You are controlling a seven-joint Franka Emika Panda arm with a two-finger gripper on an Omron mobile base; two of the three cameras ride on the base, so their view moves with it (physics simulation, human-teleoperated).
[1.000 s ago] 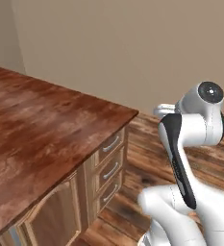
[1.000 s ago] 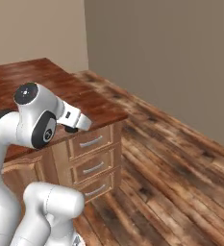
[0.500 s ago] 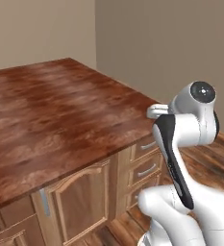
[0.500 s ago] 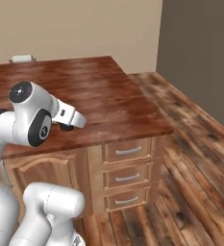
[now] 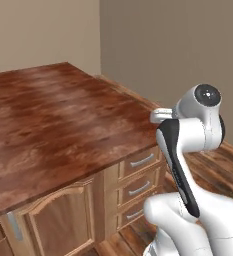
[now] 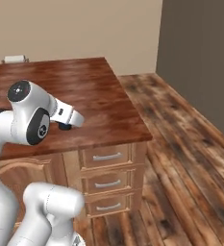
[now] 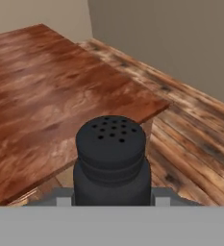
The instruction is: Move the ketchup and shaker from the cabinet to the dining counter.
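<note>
The dining counter [image 5: 53, 120] is the largest thing here, a wide island with a glossy reddish-brown wood-grain top and lighter wooden sides; it fills the left and middle of the scene, and its near right corner carries a stack of three drawers [image 6: 107, 181] with horizontal silver handles, with a panelled door [image 5: 63, 222] just to the left of them. Around it lies a plank floor [image 6: 180, 144] of dark wood, and plain beige and grey walls stand far behind. The white arm [image 5: 193, 145] rises near the right corner of the counter. In the hand view the gripper [image 7: 111, 199] is closed on the shaker [image 7: 111, 161], a black cylinder with a rounded perforated top, which stands upright between the fingers. The shaker is held in front of the near right corner of the counter.
</note>
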